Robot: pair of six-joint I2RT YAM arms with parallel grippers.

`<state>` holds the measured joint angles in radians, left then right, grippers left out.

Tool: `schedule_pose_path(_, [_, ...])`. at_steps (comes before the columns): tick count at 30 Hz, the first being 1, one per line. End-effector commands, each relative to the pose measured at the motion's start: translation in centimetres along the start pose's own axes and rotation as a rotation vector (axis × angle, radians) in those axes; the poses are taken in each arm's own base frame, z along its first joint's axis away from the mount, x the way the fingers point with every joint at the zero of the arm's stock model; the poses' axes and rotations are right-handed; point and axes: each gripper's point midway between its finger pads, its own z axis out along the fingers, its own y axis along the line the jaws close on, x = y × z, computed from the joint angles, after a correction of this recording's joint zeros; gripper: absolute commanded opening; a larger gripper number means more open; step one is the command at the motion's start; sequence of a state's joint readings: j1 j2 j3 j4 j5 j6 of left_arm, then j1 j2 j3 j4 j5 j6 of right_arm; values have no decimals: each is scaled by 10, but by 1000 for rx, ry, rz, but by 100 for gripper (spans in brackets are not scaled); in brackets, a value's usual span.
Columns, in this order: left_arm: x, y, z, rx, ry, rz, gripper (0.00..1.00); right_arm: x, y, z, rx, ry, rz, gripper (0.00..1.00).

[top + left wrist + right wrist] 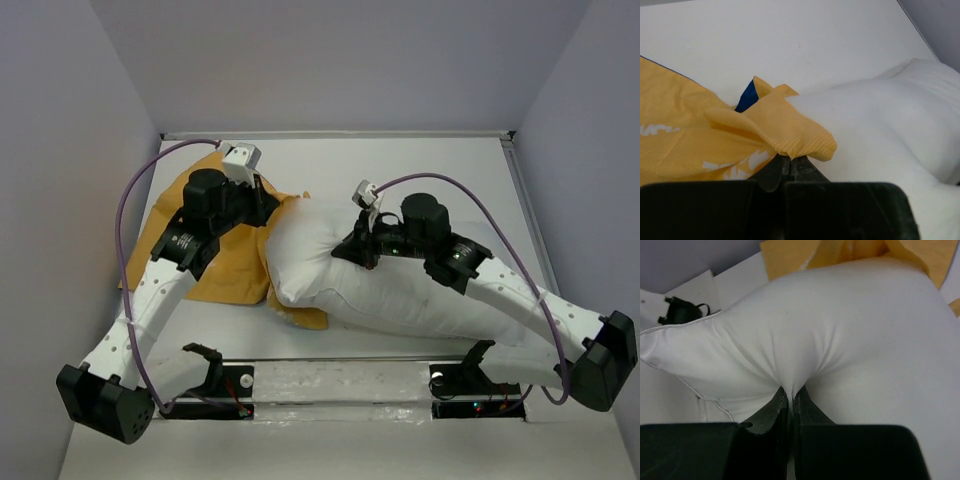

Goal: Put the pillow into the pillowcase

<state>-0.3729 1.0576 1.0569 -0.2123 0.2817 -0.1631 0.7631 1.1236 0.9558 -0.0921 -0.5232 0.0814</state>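
The white pillow point(400, 285) lies across the middle of the table, its left end held up over the pillowcase. The pillowcase point(225, 275) lies mustard-yellow side up at the left, with a blue sliver point(746, 97) showing at a fold. My left gripper point(262, 205) is shut on a bunched edge of the pillowcase point(790, 135) next to the pillow's left end point(880, 120). My right gripper point(358, 248) is shut on a pinch of the pillow's fabric point(805, 345) on its top face. The pillow's tag is out of view.
Grey walls point(90, 150) close in the white table point(420, 160) on the left, back and right. A strip with two black fixtures point(215, 365) runs along the near edge between the arm bases. Purple cables point(135, 190) loop over both arms.
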Motion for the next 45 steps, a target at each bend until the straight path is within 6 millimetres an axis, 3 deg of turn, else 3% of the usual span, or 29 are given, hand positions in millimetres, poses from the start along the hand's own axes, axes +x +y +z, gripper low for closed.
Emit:
schedule_pose_path(1, [-1, -8, -21, 29, -21, 36, 0, -68, -83, -5, 456, -207, -49, 0])
schedule_pose_path(3, [5, -1, -25, -8, -9, 51, 0, -92, -93, -15, 536, -305, -60, 0])
schedule_pose_path(4, [7, 0, -29, -20, -1, 52, 0, -94, -99, -21, 581, -334, -62, 0])
schedule_pose_path(6, [5, 6, -31, -61, 3, 51, 0, -117, -76, -23, 510, -448, -146, 0])
schedule_pose_path(7, [11, 10, -31, -80, 36, 45, 0, -112, -75, -19, 514, -446, -161, 0])
schedule_pose_path(9, [4, 9, -32, -86, 32, 49, 0, -107, -72, -7, 575, -421, -209, 0])
schedule_pose_path(10, [2, 8, -30, -78, 30, 48, 0, -91, -79, 14, 594, -365, -218, 0])
schedule_pose_path(12, [-8, -1, -23, -37, 34, 47, 0, -80, -80, 35, 649, -350, -256, 0])
schedule_pose_path(13, [-13, -5, -21, -21, 33, 47, 0, -56, -92, 55, 686, -286, -267, 0])
schedule_pose_path(14, [-18, -11, -19, -1, 33, 50, 0, -47, -97, 61, 716, -268, -275, 0])
schedule_pose_path(17, [-52, -32, -14, 77, -4, 58, 0, -30, -114, 68, 814, -252, -262, 0])
schedule_pose_path(23, [-91, -55, -17, 149, -44, 71, 0, -29, -127, 50, 927, -243, -308, 0])
schedule_pose_path(25, [-90, -59, -10, 167, -33, 55, 0, -30, -128, 49, 934, -235, -319, 0])
schedule_pose_path(30, [-50, -79, 59, 206, 77, 24, 0, -25, -124, 67, 827, -289, -182, 0])
schedule_pose_path(31, [-51, -95, 67, 237, 65, 32, 0, -23, -129, 65, 838, -288, -165, 0])
schedule_pose_path(34, [-54, -101, 97, 237, 52, 25, 20, -11, -142, 55, 843, -288, -61, 0])
schedule_pose_path(35, [-54, -97, 109, 210, 55, 18, 36, -8, -146, 52, 839, -285, -37, 0])
schedule_pose_path(36, [-74, -91, 110, 154, -2, 23, 48, 0, -149, 49, 830, -279, -5, 0])
schedule_pose_path(37, [-90, -95, 102, 142, -60, 33, 70, -2, -155, 43, 819, -284, 9, 0])
schedule_pose_path(38, [-97, -91, 103, 117, -90, 33, 70, 1, -159, 42, 821, -274, 15, 0])
schedule_pose_path(39, [-111, -83, 88, 62, -150, 28, 88, 3, -158, 41, 821, -264, 12, 0])
schedule_pose_path(40, [-137, -82, 57, 36, -253, 19, 93, 1, -162, 38, 824, -266, 11, 0])
schedule_pose_path(41, [-143, -71, 43, -22, -302, 8, 96, 0, -167, 36, 829, -263, 12, 0])
schedule_pose_path(42, [-125, -45, 35, -137, -309, -9, 96, 3, -167, 39, 820, -252, 17, 0])
schedule_pose_path(43, [-127, -37, 20, -170, -363, -33, 93, 2, -170, 37, 821, -253, 20, 0])
schedule_pose_path(44, [-98, -23, -3, -207, -369, -77, 85, 1, -177, 33, 831, -256, 26, 0])
schedule_pose_path(45, [-88, -12, -16, -239, -401, -115, 81, 0, -178, 32, 824, -264, 41, 0])
